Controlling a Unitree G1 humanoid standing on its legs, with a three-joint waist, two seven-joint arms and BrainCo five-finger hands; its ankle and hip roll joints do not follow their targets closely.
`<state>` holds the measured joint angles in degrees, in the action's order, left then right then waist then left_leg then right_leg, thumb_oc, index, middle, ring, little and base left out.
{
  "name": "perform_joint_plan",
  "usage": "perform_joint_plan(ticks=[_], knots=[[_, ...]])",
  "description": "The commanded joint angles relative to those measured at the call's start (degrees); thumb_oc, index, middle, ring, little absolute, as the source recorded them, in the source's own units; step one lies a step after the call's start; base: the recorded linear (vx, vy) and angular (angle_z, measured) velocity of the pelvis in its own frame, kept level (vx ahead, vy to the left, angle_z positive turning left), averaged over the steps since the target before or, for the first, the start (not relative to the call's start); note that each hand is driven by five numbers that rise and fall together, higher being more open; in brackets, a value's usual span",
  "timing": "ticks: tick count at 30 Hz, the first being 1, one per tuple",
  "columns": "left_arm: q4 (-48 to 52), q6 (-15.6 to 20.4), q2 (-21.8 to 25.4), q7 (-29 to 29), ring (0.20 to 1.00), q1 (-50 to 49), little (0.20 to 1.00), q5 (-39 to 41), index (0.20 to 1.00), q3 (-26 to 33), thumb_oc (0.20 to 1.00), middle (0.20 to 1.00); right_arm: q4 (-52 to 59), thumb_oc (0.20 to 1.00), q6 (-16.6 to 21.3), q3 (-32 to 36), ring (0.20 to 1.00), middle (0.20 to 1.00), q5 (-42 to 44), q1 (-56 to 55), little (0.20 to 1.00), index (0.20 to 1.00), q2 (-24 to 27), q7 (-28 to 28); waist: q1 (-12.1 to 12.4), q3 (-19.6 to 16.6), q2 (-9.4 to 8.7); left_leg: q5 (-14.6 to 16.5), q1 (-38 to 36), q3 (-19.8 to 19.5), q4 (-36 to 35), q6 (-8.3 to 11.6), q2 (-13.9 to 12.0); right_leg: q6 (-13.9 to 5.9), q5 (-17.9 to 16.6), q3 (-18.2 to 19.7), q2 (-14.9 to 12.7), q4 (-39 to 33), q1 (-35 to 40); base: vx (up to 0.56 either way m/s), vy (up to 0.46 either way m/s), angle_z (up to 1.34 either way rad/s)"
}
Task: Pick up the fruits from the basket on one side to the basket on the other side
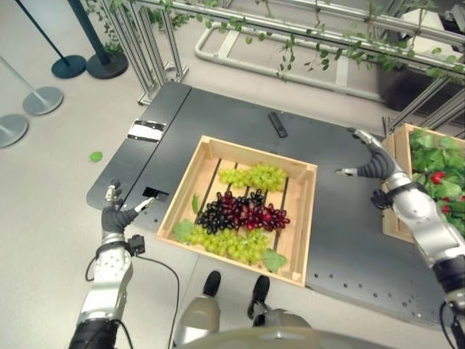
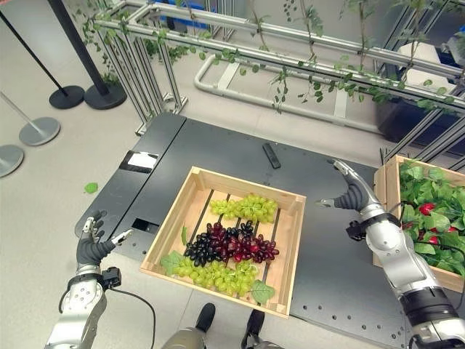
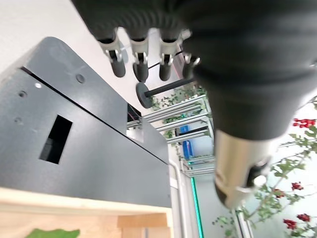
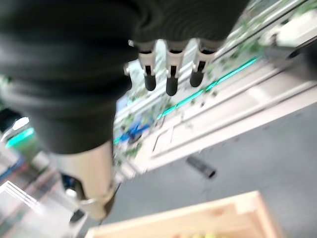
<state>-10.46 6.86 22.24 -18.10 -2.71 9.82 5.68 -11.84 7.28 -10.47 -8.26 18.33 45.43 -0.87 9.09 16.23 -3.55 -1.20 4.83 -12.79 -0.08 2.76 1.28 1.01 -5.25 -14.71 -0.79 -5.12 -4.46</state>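
Centrally, green & dark red grapes (image 1: pixel 243 211) fill crate (image 1: pixel 304 218); left hand (image 1: pixel 115 215), right hand (image 1: pixel 372 163) prob. both relaxed, empty.

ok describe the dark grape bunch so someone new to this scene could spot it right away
Start at the flat wooden crate in the middle of the dark platform. Three rows of grapes lie inside; the dark grape bunch is the middle row, between the green grapes farther away and those nearer the robot. It alone is purple-black and red.
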Motion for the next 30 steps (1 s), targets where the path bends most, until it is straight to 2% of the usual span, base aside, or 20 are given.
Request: perform_joint_plan(ticks=[1,4,17,30], knots=[[0.58,3.73,4.36,-1.86,1.0,3.21,1.0,0.25,1.0,1.6,1.0,1.0,1.95,1.0,1.13,-3.45,1.0,1.0,-1.25,5.17,1.0,1.0,1.73,0.15,0.39,-1.35,-2.31,0.19,2.83,1.81,2.67,-2.98,3.47,-4.76,4.11,1.98,-2.66,8.74,-1.69,-0.06,0.017,0.06],[0.69,4.04,4.23,-2.59,1.0,3.83,1.0,0.59,1.0,1.63,1.0,1.0,1.67,1.0,0.6,-6.29,1.0,1.0,-3.22,7.15,1.0,1.0,0.48,0.48,1.03,-0.51,-2.12,-0.19,3.79,1.5,2.77,-2.97,3.57,-4.76,4.21,1.51,-2.92,9.47,-2.77,-0.04,0.015,0.06],[1.81,3.33,4.74,-4.2,1.0,5.5,1.0,0.24,1.0,1.38,1.0,1.0,0.89,1.0,-1.18,-9.66,1.0,1.0,-7.15,10.67,1.0,1.0,-1.58,0.21,2.78,3.17,-2.16,-0.32,9.43,0.18,6.5,-3.25,4.32,-4.9,4.75,-0.39,-4.27,12.59,-6.82,-0.04,0.008,0.13],[1.29,1.94,4.95,-7.08,1.0,8.52,1.0,-0.22,1.0,0.68,1.0,1.0,-1.12,1.0,-2.85,-15.49,1.0,1.0,-10.58,16.02,1.0,1.0,-4.46,0.35,4.07,7.08,-3.71,-0.48,13.01,0.66,8.05,-3.47,4.77,-4.98,4.15,-0.01,-4.48,13.57,-9.76,-0.02,0.011,0.0]])
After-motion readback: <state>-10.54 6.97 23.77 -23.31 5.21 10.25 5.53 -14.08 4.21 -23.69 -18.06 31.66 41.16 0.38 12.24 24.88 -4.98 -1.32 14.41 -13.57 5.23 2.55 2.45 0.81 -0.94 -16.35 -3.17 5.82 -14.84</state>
